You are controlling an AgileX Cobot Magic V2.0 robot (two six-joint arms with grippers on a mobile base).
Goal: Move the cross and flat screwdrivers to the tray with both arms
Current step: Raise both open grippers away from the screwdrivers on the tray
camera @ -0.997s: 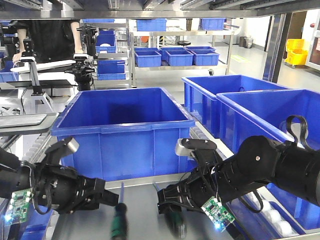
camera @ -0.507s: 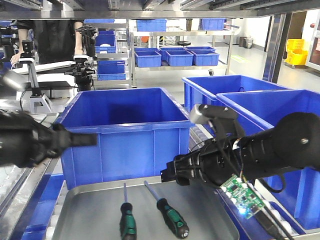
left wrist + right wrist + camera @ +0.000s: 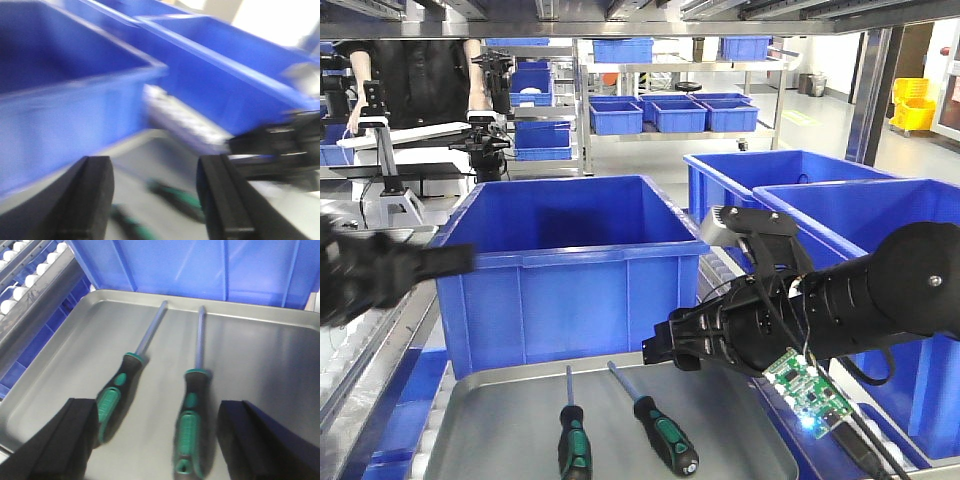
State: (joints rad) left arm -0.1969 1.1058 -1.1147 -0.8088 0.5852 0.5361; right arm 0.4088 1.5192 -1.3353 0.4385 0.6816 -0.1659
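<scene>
Two screwdrivers with black-and-green handles lie side by side on the grey tray (image 3: 500,430), shafts pointing away from me: the left screwdriver (image 3: 574,443) and the right screwdriver (image 3: 663,437). Which is cross and which flat cannot be told. My right gripper (image 3: 660,352) hangs open above the tray's right rear; in its wrist view both screwdrivers (image 3: 116,392) (image 3: 192,412) lie on the tray (image 3: 255,360) below its open gripper (image 3: 160,440). My left gripper (image 3: 460,262), blurred, is up at the left, off the tray. In the left wrist view that gripper (image 3: 157,197) is open and empty, with a blurred screwdriver (image 3: 177,196) far below.
A deep blue bin (image 3: 570,260) stands directly behind the tray. Two more blue bins (image 3: 780,180) (image 3: 875,225) stand at the right. White rollers (image 3: 870,435) run along the right side. A person (image 3: 420,70) and shelves of blue bins are in the background.
Two seconds ago both grippers were low at the screwdriver handles. Both have since risen; the left arm swung up and to the left. The screwdrivers stay on the tray.
</scene>
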